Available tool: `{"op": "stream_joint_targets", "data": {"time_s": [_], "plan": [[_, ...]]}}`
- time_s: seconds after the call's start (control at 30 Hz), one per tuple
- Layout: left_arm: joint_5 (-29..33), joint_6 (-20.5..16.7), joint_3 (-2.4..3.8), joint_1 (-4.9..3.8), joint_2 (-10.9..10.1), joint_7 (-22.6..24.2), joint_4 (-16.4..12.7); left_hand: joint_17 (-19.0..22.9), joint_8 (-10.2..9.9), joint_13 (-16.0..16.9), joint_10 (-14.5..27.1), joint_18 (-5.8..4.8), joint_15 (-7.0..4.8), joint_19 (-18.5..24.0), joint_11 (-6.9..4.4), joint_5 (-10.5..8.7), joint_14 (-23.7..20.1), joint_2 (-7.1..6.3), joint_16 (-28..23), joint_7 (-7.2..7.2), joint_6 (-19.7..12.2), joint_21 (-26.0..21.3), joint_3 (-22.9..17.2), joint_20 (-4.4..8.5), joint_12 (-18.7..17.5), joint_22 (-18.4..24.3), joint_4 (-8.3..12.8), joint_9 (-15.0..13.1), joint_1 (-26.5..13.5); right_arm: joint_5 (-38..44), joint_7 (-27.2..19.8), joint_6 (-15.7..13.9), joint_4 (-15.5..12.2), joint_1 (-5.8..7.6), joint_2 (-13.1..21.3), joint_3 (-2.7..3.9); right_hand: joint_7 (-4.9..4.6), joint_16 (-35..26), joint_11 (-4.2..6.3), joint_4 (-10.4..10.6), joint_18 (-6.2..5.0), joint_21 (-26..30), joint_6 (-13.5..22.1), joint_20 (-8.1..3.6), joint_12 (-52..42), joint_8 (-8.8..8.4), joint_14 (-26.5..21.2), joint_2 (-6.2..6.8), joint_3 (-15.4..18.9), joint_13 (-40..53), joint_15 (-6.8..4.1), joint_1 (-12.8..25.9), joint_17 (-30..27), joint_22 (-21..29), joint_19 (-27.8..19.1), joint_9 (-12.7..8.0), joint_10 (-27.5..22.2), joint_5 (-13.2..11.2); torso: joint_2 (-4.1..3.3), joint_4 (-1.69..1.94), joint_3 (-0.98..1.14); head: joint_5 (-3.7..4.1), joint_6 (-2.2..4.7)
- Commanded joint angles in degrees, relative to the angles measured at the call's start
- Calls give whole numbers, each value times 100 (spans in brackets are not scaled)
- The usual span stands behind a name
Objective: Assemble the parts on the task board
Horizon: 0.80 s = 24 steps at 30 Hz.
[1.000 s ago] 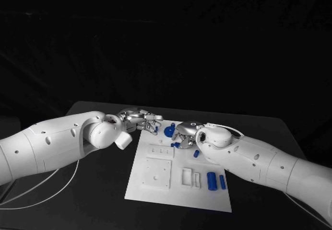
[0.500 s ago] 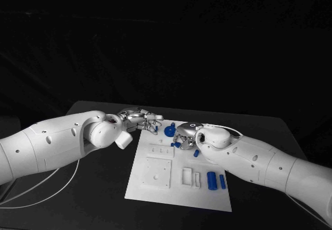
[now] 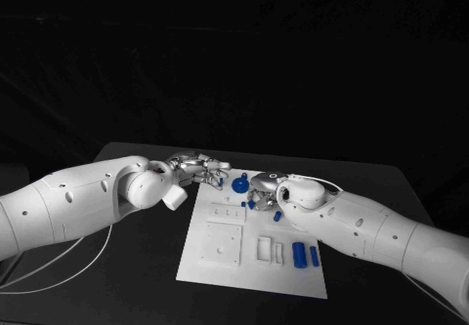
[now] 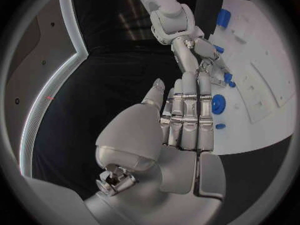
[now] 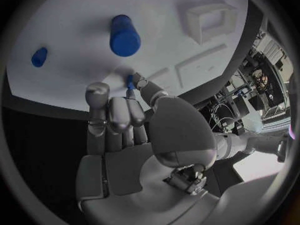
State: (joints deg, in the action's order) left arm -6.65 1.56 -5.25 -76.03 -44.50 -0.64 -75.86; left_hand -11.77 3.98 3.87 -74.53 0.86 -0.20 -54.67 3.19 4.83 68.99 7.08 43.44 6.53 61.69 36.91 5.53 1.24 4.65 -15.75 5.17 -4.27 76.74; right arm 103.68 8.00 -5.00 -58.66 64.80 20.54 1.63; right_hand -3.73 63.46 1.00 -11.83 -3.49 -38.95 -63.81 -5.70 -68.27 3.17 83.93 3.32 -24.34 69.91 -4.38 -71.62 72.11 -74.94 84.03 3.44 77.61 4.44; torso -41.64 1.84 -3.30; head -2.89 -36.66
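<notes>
- While both white arms reach in from opposite sides of the black table (image 3: 137, 271), their silver hands meet near the far end of the white task board (image 3: 230, 271), which lies in the middle of the table.
- From the head view, the left arm comes in from the left edge, its left hand (image 3: 196, 169) hovering at the board's far left corner.
- Seen from the left wrist view, the left hand (image 4: 184, 120) has its fingers straight and side by side, the thumb standing a little apart, with nothing in it.
- From the head view, the right arm comes in from the right edge, and the right hand (image 3: 262, 193) points down at the far part of the board.
- Seen from the right wrist view, the right hand (image 5: 125, 115) has its fingers curled in close, and a small blue peg (image 5: 130, 81) is pinched between the thumb tip and a fingertip, right at the board's surface.
- Just beside that peg a larger blue cylinder (image 5: 124, 35) is on the board, and a small blue part (image 5: 39, 56) lies well apart from it.
- Near the left hand's fingertips a round blue disc (image 4: 218, 104) sits on the board.
- At the board's near right, 2 blue cylinders (image 3: 306, 256) lie side by side.
</notes>
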Motion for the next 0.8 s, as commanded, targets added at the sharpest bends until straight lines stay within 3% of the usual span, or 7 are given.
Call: {"op": "stream_joint_targets", "data": {"time_s": [0.03,0.3,0.5,0.8], "plan": [[-9,76,3,-7,6,19,-7,-8,14,-7,36,-14,12,45,-2,-20,9,-39,-21,0,-55,33,-23,2,-2,2,5,7,-12,80,207,-171,-1,-3,-4,-2,-22,38,-55,171,-87,-20,-129,51,-34,35,28,31,-1,2,43,56,2,-245,302,14,-5,-20,-1,-3,-2,1,-4],[-21,77,3,-7,1,13,-8,-8,14,-7,38,-14,13,46,-1,-20,9,-41,-21,1,-60,34,-20,2,-2,4,0,7,-16,103,469,-166,-27,-3,9,-2,-50,39,-74,462,-96,-42,-258,72,-22,39,29,176,151,-32,65,59,-7,-218,302,16,-8,13,2,-1,0,6,-8],[-23,81,3,-7,-4,5,-8,-8,13,-7,42,-13,13,43,1,-19,11,-42,-20,4,-67,35,-19,2,-3,5,-2,8,-16,164,767,-87,-34,-3,31,-3,-46,29,-57,723,-107,-48,-285,91,-1,39,29,344,315,-55,87,230,-19,-197,304,16,-27,249,2,-6,0,13,-10],[-26,88,3,-7,-12,-4,-8,-8,13,-7,42,-13,13,43,1,-19,11,-42,-20,4,-67,35,-19,2,-3,5,-2,8,-16,218,1137,9,-89,-13,66,-3,-34,-6,-44,1277,-105,-29,-281,91,31,39,29,572,549,-91,87,288,-55,-121,301,17,-38,252,-1,-6,5,31,-8]]}}
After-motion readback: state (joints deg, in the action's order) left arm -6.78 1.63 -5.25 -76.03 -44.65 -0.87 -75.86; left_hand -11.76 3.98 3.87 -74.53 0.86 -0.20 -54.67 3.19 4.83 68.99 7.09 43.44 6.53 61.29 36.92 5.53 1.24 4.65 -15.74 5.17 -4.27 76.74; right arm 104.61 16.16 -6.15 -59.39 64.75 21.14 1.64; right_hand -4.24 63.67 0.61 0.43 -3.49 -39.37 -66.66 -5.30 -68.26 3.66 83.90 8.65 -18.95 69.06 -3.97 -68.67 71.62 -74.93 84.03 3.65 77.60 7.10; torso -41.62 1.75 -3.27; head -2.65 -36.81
